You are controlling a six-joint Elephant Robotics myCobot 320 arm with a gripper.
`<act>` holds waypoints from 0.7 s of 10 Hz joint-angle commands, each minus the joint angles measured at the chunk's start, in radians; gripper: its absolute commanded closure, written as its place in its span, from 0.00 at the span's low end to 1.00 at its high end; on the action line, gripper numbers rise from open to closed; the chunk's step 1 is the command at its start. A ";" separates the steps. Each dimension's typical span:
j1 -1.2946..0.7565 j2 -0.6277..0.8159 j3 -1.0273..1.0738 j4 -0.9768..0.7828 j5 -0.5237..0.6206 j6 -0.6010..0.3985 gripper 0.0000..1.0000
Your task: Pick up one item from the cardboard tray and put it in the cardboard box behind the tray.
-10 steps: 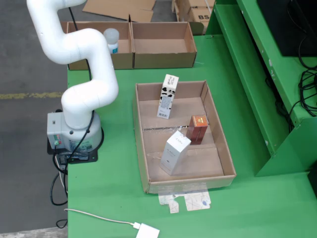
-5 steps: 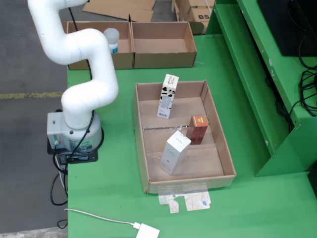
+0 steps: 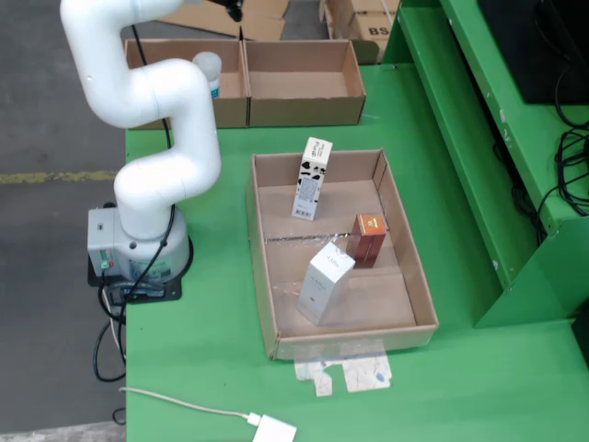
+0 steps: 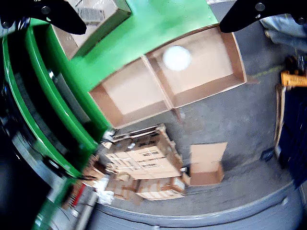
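While the white arm (image 3: 147,110) is rising out of the fixed view, the end effector (image 4: 144,14) is hanging with its fingers (image 4: 249,14) spread apart and empty over the two cardboard boxes (image 4: 168,79) — a white bottle (image 4: 176,57) is sitting in one. Three cartons — a patterned white one (image 3: 311,179), a red one (image 3: 367,239), a plain white one (image 3: 325,282) — are standing in the tray (image 3: 267,276) on the green desk (image 3: 202,368).

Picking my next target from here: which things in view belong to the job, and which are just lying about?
Job:
cardboard tray
tall white carton
brown carton
leaning white carton
cardboard boxes behind, one holding a white bottle
gripper, open and empty

Lying about:
paper scraps
white cable
stacked cartons
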 commanded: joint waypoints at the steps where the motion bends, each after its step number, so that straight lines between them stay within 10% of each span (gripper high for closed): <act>1: 0.045 0.361 0.018 -0.698 0.043 0.273 0.00; 4: 0.036 0.499 0.018 -0.774 0.090 0.253 0.00; 5: -0.152 0.559 0.018 -0.767 0.102 0.064 0.00; 7: -0.627 0.865 -0.814 -0.076 0.107 -0.422 0.00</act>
